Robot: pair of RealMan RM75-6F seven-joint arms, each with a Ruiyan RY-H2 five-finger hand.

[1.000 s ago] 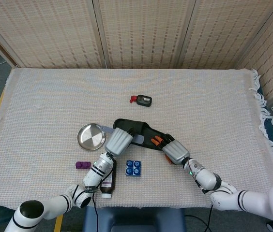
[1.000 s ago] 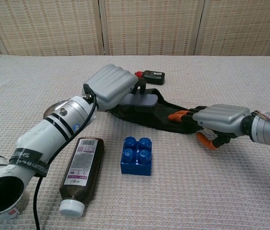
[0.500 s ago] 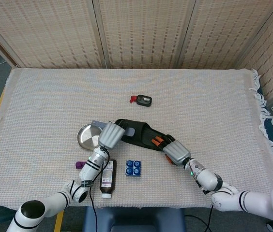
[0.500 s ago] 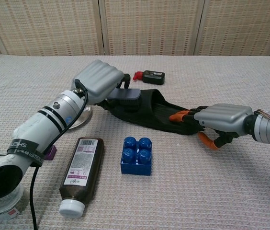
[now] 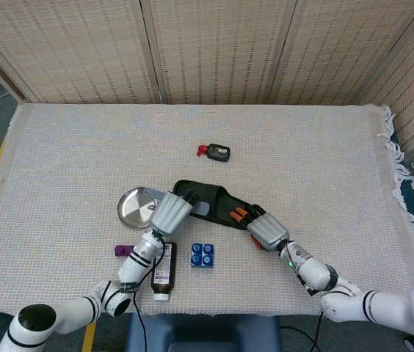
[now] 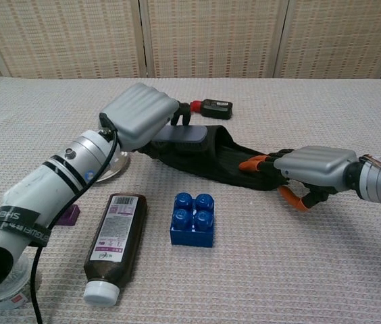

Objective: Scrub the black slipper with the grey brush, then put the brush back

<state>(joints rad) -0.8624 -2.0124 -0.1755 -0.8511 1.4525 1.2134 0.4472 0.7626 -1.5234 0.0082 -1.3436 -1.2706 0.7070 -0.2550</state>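
Black slipper (image 6: 224, 160): flat on the table (image 5: 324, 169), near mid-surface, toward the front edge.
Grey brush (image 6: 182, 137): on the slipper's left end, gripped by left hand (image 6: 138, 115).
Left hand: fingers curled round the brush, pressing down.
Right hand (image 6: 315, 167): fingers laid on the slipper's right end, pinning it; closing on it or only pressing cannot be told.
Step in hand: scrubbing, judged mid-stroke.
Next move: strokes along the slipper, pinning hand steady; afterwards, brush set down.
Steel dish (image 5: 136, 207): just left of the slipper, close to the left hand.
Blue block (image 6: 193, 219), brown bottle (image 6: 115, 245): toward the front edge, near the left forearm.
Purple piece (image 5: 124, 250): front-left.
Small black device (image 5: 215, 152): behind the slipper, apart.
Obstruction: dish and bottle crowd the left arm's path.
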